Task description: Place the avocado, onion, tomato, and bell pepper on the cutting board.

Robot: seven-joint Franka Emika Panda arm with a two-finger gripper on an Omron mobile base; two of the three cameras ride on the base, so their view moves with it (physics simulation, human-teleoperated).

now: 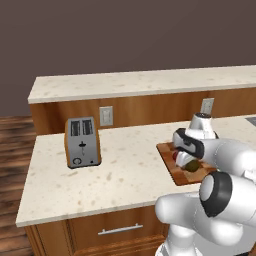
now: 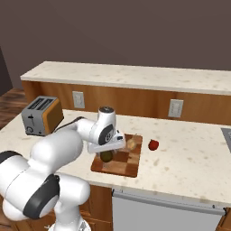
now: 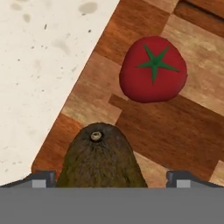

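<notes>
Speckled stone counter [image 1: 125,170] bears one steel toaster [image 1: 82,142]. Right base view: one checkered wooden cutting board [image 2: 128,166] carries avocado [image 2: 106,156] and onion [image 2: 131,144]. Hand view: rough avocado between spread gripper [image 3: 110,178] tips; smooth tomato [image 3: 153,70] beyond.

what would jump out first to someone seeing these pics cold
The big white arm bent low over the checkered cutting board near the counter's front edge, its gripper open around a dark avocado lying on the board. Next, in the hand view, the bright red tomato with its green star, on the board just beyond the avocado. Then a red item alone on the counter beside the board, and the toaster farther along.
</notes>
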